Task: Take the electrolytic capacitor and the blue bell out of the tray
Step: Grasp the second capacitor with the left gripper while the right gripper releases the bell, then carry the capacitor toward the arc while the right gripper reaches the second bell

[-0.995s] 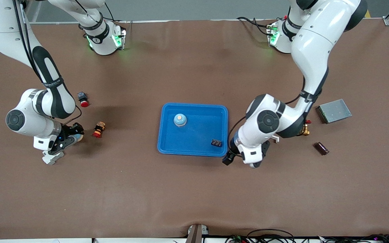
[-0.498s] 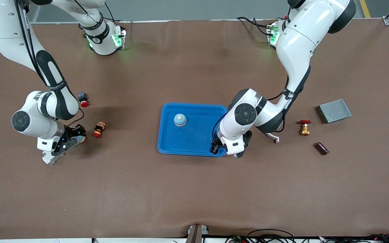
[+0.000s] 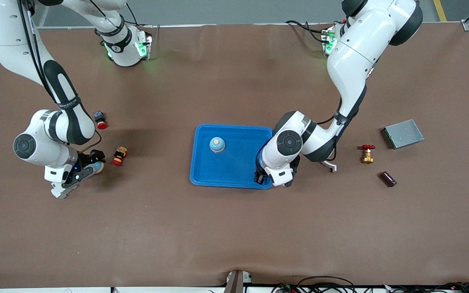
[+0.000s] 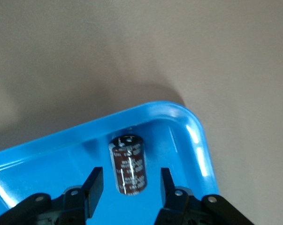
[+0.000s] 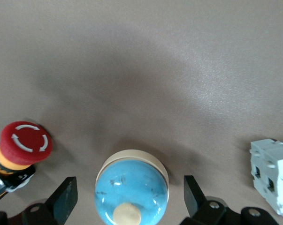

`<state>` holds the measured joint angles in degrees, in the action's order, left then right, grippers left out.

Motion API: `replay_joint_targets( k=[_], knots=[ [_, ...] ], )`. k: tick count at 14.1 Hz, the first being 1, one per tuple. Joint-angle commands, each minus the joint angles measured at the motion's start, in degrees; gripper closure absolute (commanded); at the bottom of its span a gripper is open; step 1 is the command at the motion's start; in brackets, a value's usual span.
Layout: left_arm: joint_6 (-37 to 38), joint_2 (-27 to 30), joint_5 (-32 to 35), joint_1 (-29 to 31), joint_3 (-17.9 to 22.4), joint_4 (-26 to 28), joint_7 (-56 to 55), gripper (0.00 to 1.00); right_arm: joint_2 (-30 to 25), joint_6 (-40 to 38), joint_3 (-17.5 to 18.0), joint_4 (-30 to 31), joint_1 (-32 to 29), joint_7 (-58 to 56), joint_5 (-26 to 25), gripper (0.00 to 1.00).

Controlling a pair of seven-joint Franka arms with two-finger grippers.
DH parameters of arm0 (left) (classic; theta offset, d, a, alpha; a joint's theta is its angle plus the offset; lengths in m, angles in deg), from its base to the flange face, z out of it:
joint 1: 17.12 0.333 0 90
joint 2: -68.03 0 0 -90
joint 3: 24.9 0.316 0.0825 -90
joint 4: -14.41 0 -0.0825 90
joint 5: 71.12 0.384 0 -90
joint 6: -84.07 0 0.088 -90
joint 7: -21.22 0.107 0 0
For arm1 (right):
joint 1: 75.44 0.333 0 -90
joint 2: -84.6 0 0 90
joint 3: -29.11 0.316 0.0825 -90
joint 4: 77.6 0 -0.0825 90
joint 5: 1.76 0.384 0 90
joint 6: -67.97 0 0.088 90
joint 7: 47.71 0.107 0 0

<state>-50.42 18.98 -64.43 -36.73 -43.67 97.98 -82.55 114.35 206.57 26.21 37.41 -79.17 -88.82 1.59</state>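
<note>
left arm now over tray (image 3: 234, 181), cylindrical capacitor (image 4: 129, 164) between jaws

Dark brown cylindrical capacitor (image 4: 129, 163) hidden under left arm in front view, blue domed bell (image 5: 131, 189) cut by right wrist view's edge

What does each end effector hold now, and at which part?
Nothing. The left end effector straddles the capacitor in the tray; the right end effector straddles a bell, untouched.
</note>
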Motion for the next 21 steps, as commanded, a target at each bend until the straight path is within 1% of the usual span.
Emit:
replay_joint_targets(
  k=[1, 3, 4, 5, 6, 8, 11, 13, 14, 17, 19, 20, 21],
  knots=[
    [0.63, -0.35, 0.34, -1.40, 1.19, -0.25, -1.43, 0.45, -4.68, -7.52, 0.00, -1.62, 0.30, 2.94, 0.16, 0.00],
    [0.63, -0.79, 0.34, -1.40, 1.28, -0.25, -1.34, 0.58, -6.71, -15.52, 0.35, -4.69, 0.65, 10.13, 0.17, 0.00],
    [0.63, -0.96, 0.34, -1.32, 1.28, -0.34, -1.34, 0.70, -7.76, -18.17, 0.35, -5.75, 1.87, 13.30, 0.17, 0.00],
    [0.63, -0.88, 0.34, -1.32, 1.37, -0.34, -1.17, 0.88, -9.51, -19.93, 0.35, -5.85, 3.01, 16.99, 0.17, 0.00],
    [0.63, -0.62, 0.51, -1.32, 1.37, -0.34, -0.99, 1.00, -11.18, -21.08, 0.35, -5.85, 4.15, 20.85, 0.17, 0.00],
    [1.41, 0.78, 0.78, -1.23, 1.37, -0.86, -0.99, 1.00, -13.56, -23.63, 0.35, -5.85, 7.75, 29.46, 0.17, 0.00],
    [7.56, 4.91, 0.95, -0.26, 1.37, -1.48, -0.29, 1.00, -15.50, -25.22, 0.44, -5.67, 13.55, 42.56, 0.25, 0.00],
    [11.07, 8.42, 0.95, 1.31, 1.37, -1.39, 2.42, 1.00, -15.94, -24.79, 0.44, -5.76, 17.59, 50.12, 0.43, 0.00],
    [13.52, 10.44, 0.86, 2.10, 1.37, -1.04, 5.31, 1.00, -16.03, -24.35, 0.44, -5.85, 19.96, 54.60, 0.60, 0.00],
    [24.33, 15.98, 0.78, 6.41, 0.84, 0.18, 13.40, 1.00, -15.68, -21.29, 0.35, -5.85, 27.26, 66.56, 0.52, 0.00],
    [26.64, 20.02, -0.10, 10.44, 0.67, 4.12, 16.75, 1.00, -15.25, -18.47, 0.35, -6.02, 30.17, 70.53, 0.60, 0.00],
    [26.91, 21.87, -0.10, 12.81, 0.41, 7.28, 17.37, 1.00, -14.81, -16.72, 0.35, -6.02, 31.57, 72.03, 0.61, 0.00],
    [26.21, 24.58, -0.10, 16.32, -0.21, 12.88, 19.29, 1.00, -13.76, -14.18, 0.35, -6.11, 34.20, 75.79, 1.13, 0.00]
  ],
)
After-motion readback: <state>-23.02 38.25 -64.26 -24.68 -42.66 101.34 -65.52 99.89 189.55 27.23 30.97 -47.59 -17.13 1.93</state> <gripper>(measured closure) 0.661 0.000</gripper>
